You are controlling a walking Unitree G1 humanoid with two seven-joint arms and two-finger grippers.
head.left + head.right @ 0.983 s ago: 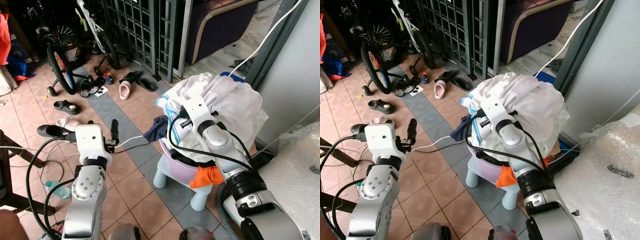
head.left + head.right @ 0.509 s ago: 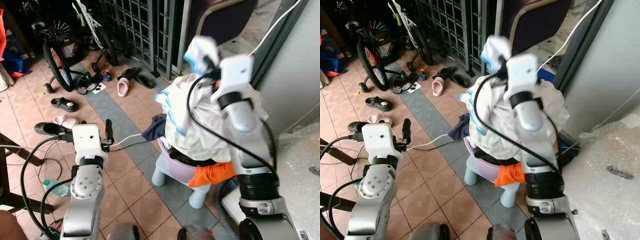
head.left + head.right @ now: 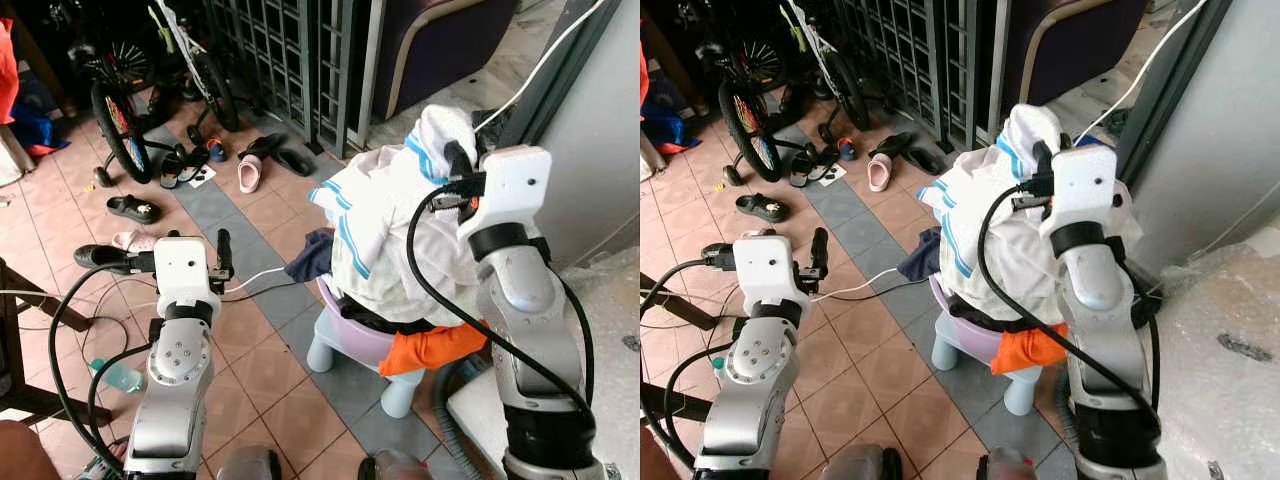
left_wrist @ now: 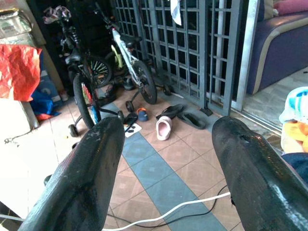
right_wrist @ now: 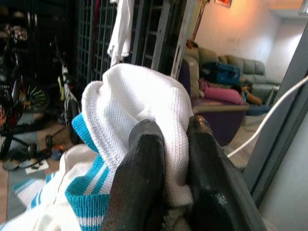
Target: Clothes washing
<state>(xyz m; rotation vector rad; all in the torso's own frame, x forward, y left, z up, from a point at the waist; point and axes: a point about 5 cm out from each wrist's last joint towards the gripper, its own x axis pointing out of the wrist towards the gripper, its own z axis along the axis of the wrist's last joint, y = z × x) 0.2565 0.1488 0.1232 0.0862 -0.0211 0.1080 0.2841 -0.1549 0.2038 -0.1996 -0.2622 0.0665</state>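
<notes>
1. Right gripper [image 5: 168, 159]: raised above the laundry pile, two black fingers [image 5: 139, 183] pinched tight on one white knit garment with turquoise stripes [image 3: 385, 215]. A fold of it bunches over the fingertips; the rest hangs down onto the heap.
2. Heap sits in one lavender plastic basket [image 3: 355, 335], which stands on one pale blue plastic stool [image 3: 395, 385] on the tiled floor [image 3: 265, 375].
3. Other clothes in the heap: one orange piece [image 3: 425, 348] hanging over the basket's front rim, one dark navy piece [image 3: 312, 258] drooping off its left side.
4. Left gripper [image 4: 166, 159]: held out over the floor, left of the basket and well apart from it, two fingers spread wide, nothing between them.
5. One white cable [image 3: 250, 282] runs across the tiles beneath it.
6. Background: two bicycles [image 3: 125, 120] parked against the dark metal grille [image 3: 290, 60].
7. Footwear scattered on the tiles near them: one pink slipper [image 3: 249, 177] and several dark sandals [image 3: 133, 210]; exact count unclear.
</notes>
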